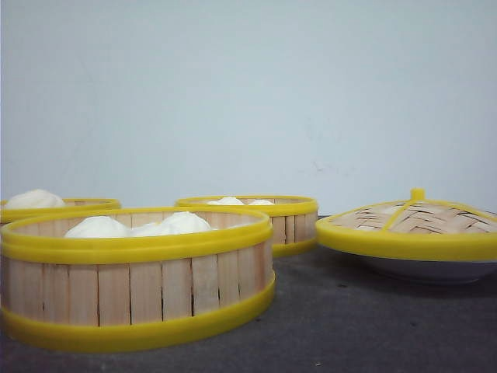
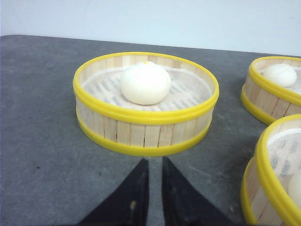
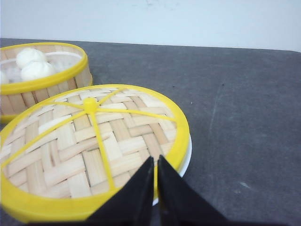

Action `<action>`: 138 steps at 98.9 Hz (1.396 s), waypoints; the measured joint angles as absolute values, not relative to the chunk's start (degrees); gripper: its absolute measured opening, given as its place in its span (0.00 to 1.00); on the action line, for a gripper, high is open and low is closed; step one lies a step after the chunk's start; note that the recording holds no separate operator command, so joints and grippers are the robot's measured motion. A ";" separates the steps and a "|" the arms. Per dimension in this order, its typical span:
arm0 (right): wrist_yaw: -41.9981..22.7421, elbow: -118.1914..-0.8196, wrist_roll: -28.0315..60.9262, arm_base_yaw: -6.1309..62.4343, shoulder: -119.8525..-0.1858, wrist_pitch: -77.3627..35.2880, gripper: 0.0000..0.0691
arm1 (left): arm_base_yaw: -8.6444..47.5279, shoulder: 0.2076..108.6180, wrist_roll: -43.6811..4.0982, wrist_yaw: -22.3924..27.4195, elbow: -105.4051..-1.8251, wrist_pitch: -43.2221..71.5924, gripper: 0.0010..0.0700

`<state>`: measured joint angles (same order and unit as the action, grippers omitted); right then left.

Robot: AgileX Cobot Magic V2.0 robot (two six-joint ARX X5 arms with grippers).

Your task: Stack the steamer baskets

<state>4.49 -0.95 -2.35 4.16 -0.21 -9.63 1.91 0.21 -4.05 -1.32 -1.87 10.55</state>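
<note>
Three steamer baskets with pale slat walls and yellow rims stand apart on the dark table, none on top of another. The nearest basket point(image 1: 140, 287) holds white buns. A second basket point(image 1: 62, 206) is at the far left and a third point(image 1: 256, 221) stands behind in the middle. In the left wrist view my left gripper point(image 2: 154, 160) hangs just short of a one-bun basket point(image 2: 146, 127), its fingers nearly together with only a thin slit and nothing between them. My right gripper point(image 3: 155, 157) is shut and empty over the near rim of the woven lid point(image 3: 89, 141).
The domed woven lid point(image 1: 411, 229) with yellow rim and knob rests on a white plate point(image 3: 186, 162) at the right. Beyond it stands a basket with buns point(image 3: 47, 89). Two more baskets point(image 2: 277, 89) point(image 2: 277, 174) lie to one side of the left gripper. A pale wall stands behind the table.
</note>
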 joint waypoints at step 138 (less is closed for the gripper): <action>4.80 -0.95 -6.42 4.16 -0.21 -9.63 0.01 | 1.91 0.23 -4.12 -1.32 -1.87 10.55 0.02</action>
